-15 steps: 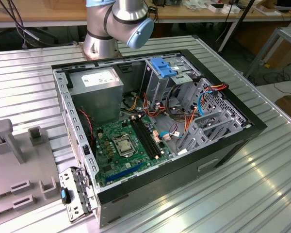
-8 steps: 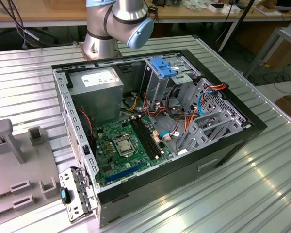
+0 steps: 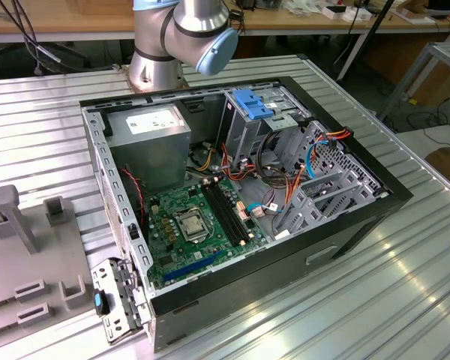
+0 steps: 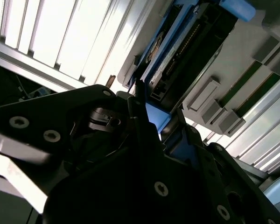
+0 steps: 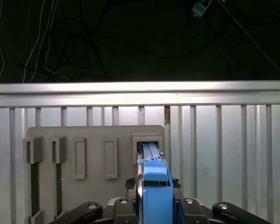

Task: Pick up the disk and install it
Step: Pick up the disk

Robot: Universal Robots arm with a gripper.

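The disk (image 5: 152, 161) stands on edge in its bright blue carrier, its far end in the end slot (image 5: 147, 140) of a grey slotted holder (image 5: 91, 135), its near end clamped between the fingers (image 5: 130, 183) of the gripper (image 5: 152, 184), which press on both flat sides. In the second wrist view the disk (image 4: 177, 51) shows its dark connector edge and a small label whose print cannot be made out, with the black gripper (image 4: 158, 116) closed around the blue frame. The holder's four other slots lie in a row beside the occupied one. The holder rests on a ribbed metal tabletop (image 5: 233, 149); open ribbed surface runs beside the disk's slot and on to a bright edge rail (image 5: 140, 93), just past the holder's far edge. Beyond the rail lies a dark floor strewn with cables (image 5: 84, 42). In the exterior view the arm (image 3: 184, 37) rises behind an open computer case (image 3: 345, 240) lying on its side, its black walls framing a green motherboard (image 3: 187, 225), a tangle of coloured wires and a grey power supply (image 3: 146, 135) with a white label (image 3: 154, 120) too small to read. A blue bracket (image 3: 251, 101) sits at the top of the case's drive bay.
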